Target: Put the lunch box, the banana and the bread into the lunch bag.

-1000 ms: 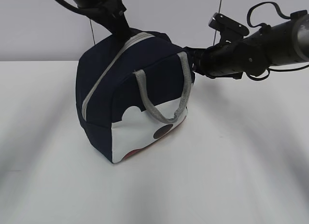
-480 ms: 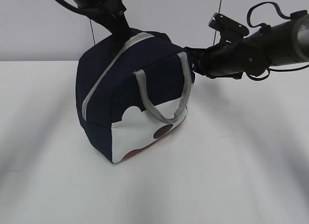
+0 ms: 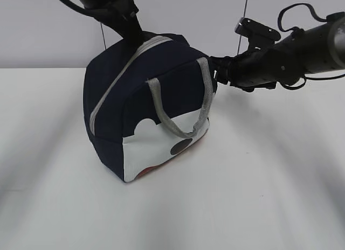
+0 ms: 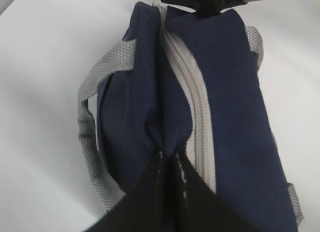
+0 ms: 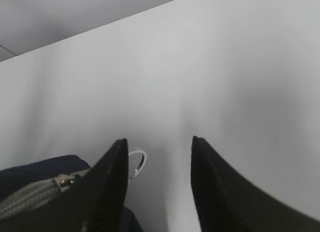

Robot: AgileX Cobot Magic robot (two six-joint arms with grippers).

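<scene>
The left pincer (image 4: 170, 159) is clamped tight on a fold of the navy-blue fabric lunch bag (image 3: 145, 104) right beside its grey zipper track (image 4: 195, 97). Judging by the puckered cloth at its tips, it is there to pin the top of the bag so that the bag does not slide or tip while the zipper is worked.

The right pincer (image 5: 159, 157) stands with its two dark fingers apart and nothing between them. The small silver ring pull (image 5: 137, 162) hangs loose just beside its left finger (image 5: 112, 187), at the end of the zipper track, so the pull looks released rather than held. In the exterior view this right pincer (image 3: 215, 72) sits at the bag's far upper corner, near the grey strap handle (image 3: 186, 107), though the tips themselves are hidden behind the bag there.

The bag stands upright on the white tabletop (image 3: 259, 180), white lower panel facing the camera, zipper apparently closed along the whole visible length.

The lunch box, banana and bread show in no view; whether they are already inside cannot be told.
</scene>
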